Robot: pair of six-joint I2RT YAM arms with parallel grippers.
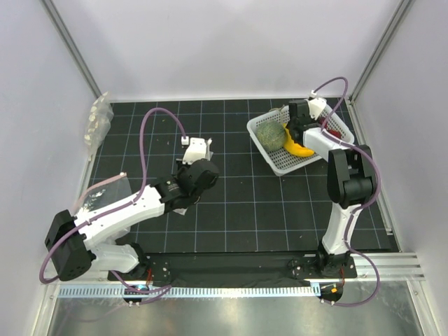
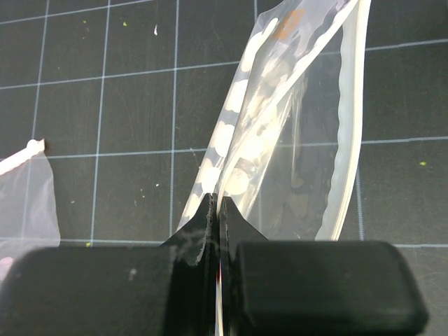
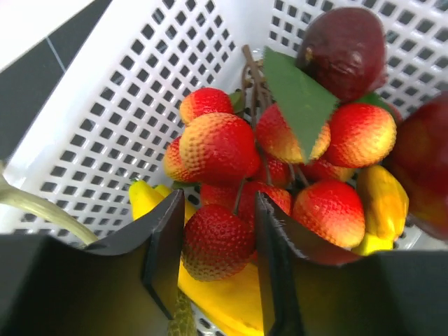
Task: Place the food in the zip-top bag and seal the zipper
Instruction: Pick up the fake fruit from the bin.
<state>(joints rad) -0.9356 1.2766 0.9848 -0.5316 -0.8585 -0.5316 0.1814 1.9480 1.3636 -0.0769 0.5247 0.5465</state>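
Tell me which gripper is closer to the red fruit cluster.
Right. The right gripper has its fingers either side of one fruit in the red fruit cluster, inside the basket. The left gripper is far off, shut on the dotted bag.

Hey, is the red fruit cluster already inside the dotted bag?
No, the red fruit cluster sits in the white basket, with one fruit between the fingers of the right gripper.

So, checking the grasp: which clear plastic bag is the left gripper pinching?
The white-dotted clear bag, clamped in the left gripper; the plain clear bag lies apart, untouched.
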